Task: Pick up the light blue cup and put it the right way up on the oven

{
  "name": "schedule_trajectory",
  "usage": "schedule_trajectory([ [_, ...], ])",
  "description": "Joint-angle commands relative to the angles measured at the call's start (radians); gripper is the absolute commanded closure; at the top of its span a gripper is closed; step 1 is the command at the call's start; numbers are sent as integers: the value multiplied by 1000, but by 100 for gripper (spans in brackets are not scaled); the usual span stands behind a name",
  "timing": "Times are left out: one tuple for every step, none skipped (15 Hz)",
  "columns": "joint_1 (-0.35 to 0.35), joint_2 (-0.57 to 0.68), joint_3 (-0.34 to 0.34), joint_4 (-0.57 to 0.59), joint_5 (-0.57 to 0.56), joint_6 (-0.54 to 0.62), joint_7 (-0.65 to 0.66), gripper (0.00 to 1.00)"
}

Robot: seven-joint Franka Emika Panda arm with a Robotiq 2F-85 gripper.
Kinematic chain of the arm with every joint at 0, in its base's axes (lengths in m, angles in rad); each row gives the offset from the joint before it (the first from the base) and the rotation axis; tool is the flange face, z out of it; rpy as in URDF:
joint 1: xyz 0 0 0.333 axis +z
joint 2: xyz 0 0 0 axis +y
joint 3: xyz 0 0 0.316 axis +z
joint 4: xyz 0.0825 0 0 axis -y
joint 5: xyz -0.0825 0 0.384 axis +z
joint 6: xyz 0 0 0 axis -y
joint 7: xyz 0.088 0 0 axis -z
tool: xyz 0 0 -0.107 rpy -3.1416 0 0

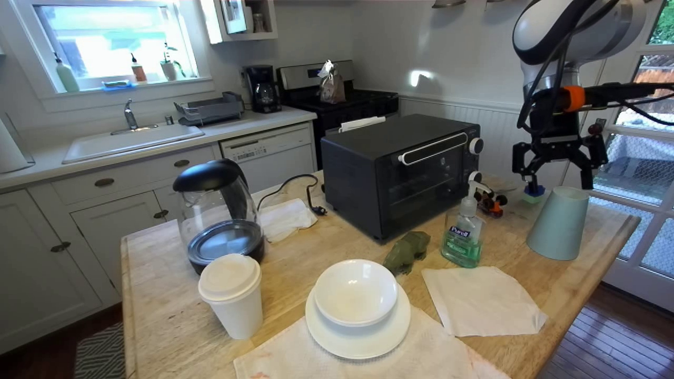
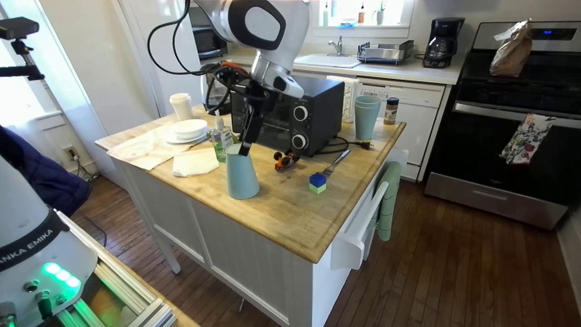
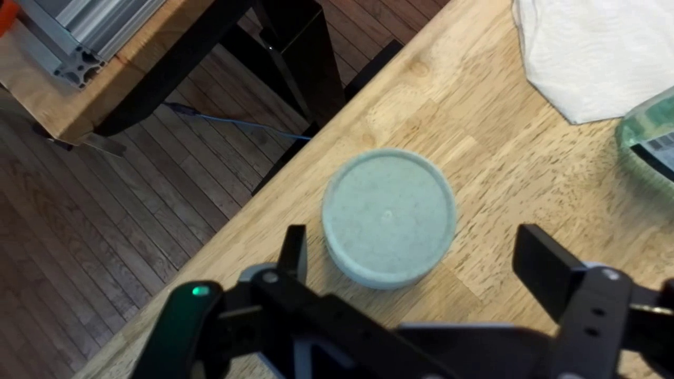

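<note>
Cup [image 1: 558, 227], light blue, stands inverted on the tabletop [image 1: 289, 271], right of the oven [image 1: 400, 179] in an exterior view, under the empty, wide-spread hand [image 1: 560, 186]; lifting, righting and placing apparently remain.

Pale blue cup [image 1: 559, 226], black oven [image 1: 396, 178], floral towel [image 2: 526, 139]

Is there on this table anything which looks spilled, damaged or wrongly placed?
Yes. The light blue cup stands upside down near the edge of the wooden table: its closed base faces up, while the stacked blue cups stand mouth up. I notice no spill or damage.
</note>
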Motion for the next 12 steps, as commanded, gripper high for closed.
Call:
schedule_trajectory([
  [2,29,-4,10,-16,-31,2,0],
  [2,34,-6,6,-13,-26,9,0],
  [0,38,-5,6,0,-33,4,0],
  [-3,40,-2,6,14,-46,-3,0],
  [-2,42,-2,4,16,-52,-1,0],
  [-2,43,-2,3,18,-63,-2,0],
  [-2,45,-3,3,18,-68,1,0],
  [-2,46,-3,3,20,-75,2,0],
  [-2,47,-4,3,18,-77,4,0],
  [-2,48,-4,4,18,-80,5,0],
  [-2,48,-4,3,18,-80,6,0],
  [-2,49,-4,4,19,-82,4,18],
])
